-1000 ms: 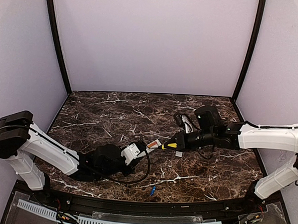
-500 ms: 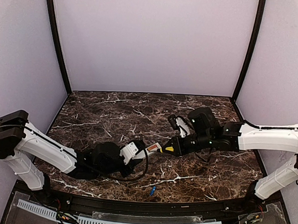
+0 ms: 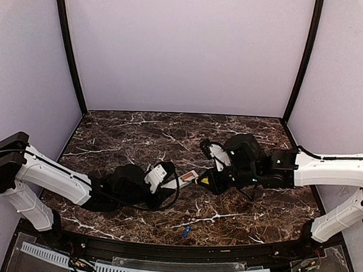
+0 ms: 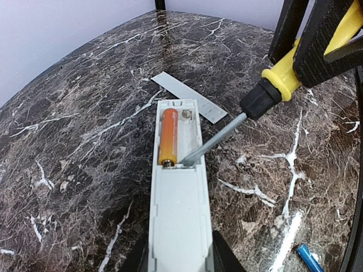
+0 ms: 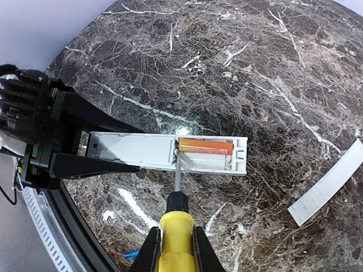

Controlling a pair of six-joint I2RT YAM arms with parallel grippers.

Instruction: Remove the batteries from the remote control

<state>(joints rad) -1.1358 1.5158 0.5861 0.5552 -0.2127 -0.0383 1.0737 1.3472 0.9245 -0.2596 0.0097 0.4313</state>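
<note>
The white-grey remote control (image 4: 178, 215) lies back-up with its compartment open, and my left gripper (image 4: 178, 262) is shut on its near end. One orange battery (image 4: 168, 136) sits in the left slot; the slot beside it is empty. My right gripper (image 5: 176, 249) is shut on a yellow-handled screwdriver (image 5: 177, 224), whose tip rests in the compartment at the orange battery's (image 5: 205, 147) end nearest the remote's middle. A blue battery (image 3: 186, 231) lies loose on the table near the front edge. The top view shows both grippers meeting at the remote control (image 3: 185, 176).
The flat white back cover (image 4: 190, 96) lies on the dark marble table (image 3: 132, 139) just beyond the remote; the right wrist view shows the cover (image 5: 329, 184) to the right. A black rail (image 3: 175, 248) runs along the front edge.
My right arm has swung left with the screwdriver, bringing its tip to the remote's compartment. The left gripper with the remote has shifted slightly back and left.
</note>
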